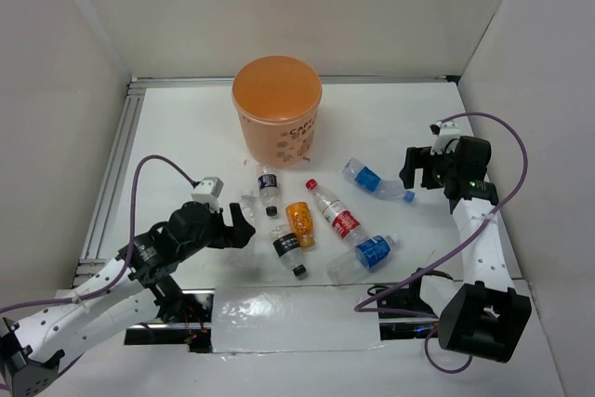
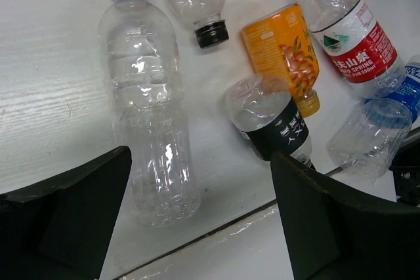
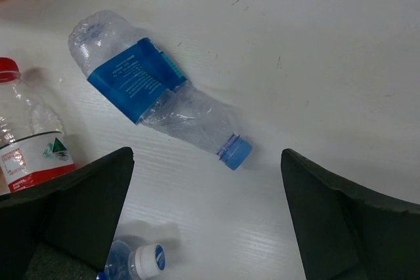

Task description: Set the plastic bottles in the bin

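The left fingers (image 2: 65,208) spread wide over a clear bottle (image 2: 147,103), the right fingers (image 3: 72,195) wide over a blue-label bottle (image 3: 144,86).

Blue-labelled bottle (image 3: 144,90) flat on white table (image 3: 315,44), claw (image 3: 207,162) wide apart.

You're working in a lab test cell: white table (image 1: 186,127), plain white walls (image 1: 279,6), aluminium rail (image 1: 110,174) at its edge.

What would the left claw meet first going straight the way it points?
Likely the clear unlabelled bottle, lying between the left claw's open fingers, toward one side; the black-labelled bottle sits near the other finger. Depth unclear.
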You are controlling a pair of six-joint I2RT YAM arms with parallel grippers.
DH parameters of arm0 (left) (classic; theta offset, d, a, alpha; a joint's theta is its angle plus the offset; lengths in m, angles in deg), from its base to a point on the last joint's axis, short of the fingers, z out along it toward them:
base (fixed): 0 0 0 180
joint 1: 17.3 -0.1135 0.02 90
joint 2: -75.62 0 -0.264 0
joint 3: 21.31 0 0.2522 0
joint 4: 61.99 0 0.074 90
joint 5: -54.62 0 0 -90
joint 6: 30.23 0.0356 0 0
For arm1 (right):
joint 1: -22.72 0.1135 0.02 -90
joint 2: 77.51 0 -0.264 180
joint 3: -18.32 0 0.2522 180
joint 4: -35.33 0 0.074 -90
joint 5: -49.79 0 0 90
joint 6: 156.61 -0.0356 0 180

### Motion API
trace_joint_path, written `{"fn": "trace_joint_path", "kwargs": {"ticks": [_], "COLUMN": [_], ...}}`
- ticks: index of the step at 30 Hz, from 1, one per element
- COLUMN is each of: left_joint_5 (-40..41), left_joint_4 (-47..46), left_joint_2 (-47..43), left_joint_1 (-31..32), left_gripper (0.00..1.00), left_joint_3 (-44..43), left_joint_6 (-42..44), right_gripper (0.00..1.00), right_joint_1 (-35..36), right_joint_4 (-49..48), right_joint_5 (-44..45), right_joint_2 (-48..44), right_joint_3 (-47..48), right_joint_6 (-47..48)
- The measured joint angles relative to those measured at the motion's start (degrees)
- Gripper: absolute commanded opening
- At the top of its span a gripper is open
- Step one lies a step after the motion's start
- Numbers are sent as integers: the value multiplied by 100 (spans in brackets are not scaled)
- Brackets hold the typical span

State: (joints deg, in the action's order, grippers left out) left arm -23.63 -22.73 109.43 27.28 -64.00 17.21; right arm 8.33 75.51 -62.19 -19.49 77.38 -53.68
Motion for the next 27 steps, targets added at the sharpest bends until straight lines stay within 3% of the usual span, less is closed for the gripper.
{"fn": "trace_joint_path", "kwargs": {"ticks": [9,11,12,13,14,15,16,17,18,19,21,27], "left_joint_5": [208,264,306,339,378,433,487,549,608,688,804,1051], "left_joint_4": [219,232,236,247,284,321,363,415,459,549,713,876], "left_joint_2": [-11,76,127,199,308,433,538,680,817,979,1239,2177], "left_joint_1": [4,4,4,7,7,11,13,13,15,15,15,15], "left_gripper": [99,97,91,86,83,82,80,80,82,88,90,93], "left_joint_3": [0,0,0,-4,-26,-66,-116,-181,-234,-313,-433,-675], "left_joint_6": [-378,-422,-422,-424,-437,-433,-437,-439,-450,-494,-616,-916], "right_gripper": [100,100,100,57,36,33,36,62,76,84,90,91], "right_joint_1": [0,0,0,0,0,0,0,0,0,0,0,2], "right_joint_4": [83,149,195,243,284,319,352,369,374,372,365,350], "right_joint_5": [-264,-273,-295,-363,-450,-538,-616,-675,-774,-848,-992,-1202], "right_joint_2": [-4,-4,-4,-4,-2,0,4,9,24,42,96,304], "right_joint_3": [0,0,0,0,0,0,0,0,0,0,0,0], "right_joint_6": [317,396,461,538,671,721,774,782,789,813,883,809]}}
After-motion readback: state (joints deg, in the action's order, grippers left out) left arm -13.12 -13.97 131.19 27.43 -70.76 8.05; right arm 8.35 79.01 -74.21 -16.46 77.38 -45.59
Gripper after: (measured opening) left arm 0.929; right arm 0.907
